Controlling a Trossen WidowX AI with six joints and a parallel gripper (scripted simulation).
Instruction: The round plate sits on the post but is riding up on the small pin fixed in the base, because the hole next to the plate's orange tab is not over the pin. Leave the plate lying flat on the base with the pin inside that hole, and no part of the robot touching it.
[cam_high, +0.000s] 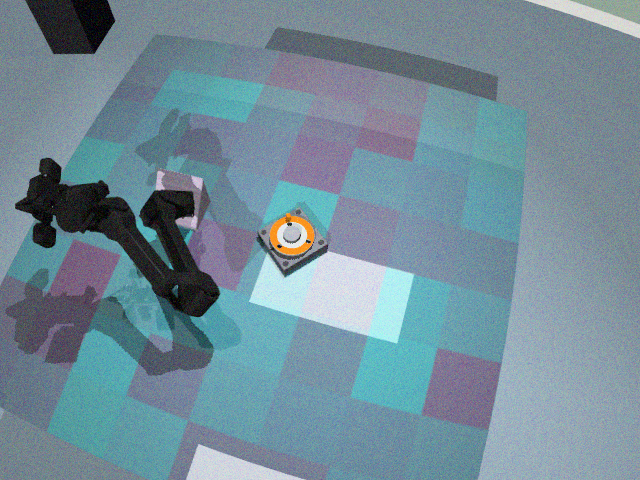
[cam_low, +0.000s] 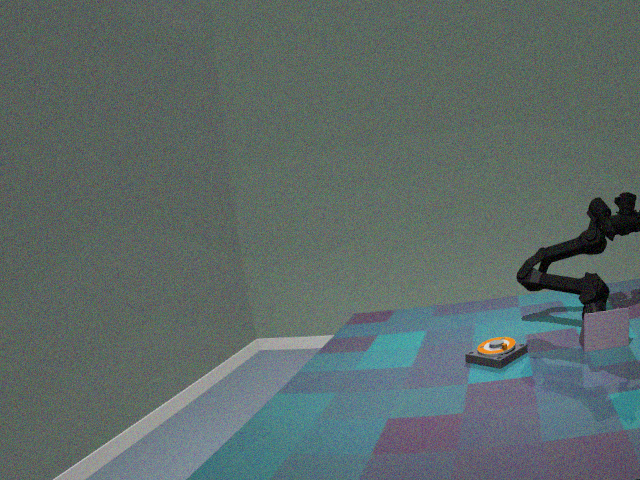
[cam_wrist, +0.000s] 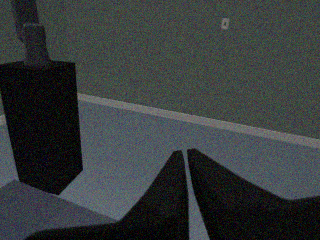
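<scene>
Fingers closed on nothing, the gripper (cam_high: 23, 204) (cam_wrist: 185, 157) is well apart from the plate (cam_high: 273, 244) (cam_low: 484, 351), which sits round the post (cam_high: 292, 234) above the base (cam_high: 285, 270) (cam_low: 500, 363). Turning seems the step in hand; next calls for reaching back to the tab (cam_high: 288, 217) (cam_low: 504, 346).

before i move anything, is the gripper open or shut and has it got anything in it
Gripper: shut, with nothing between the fingers, and well away from the round plate.
</scene>
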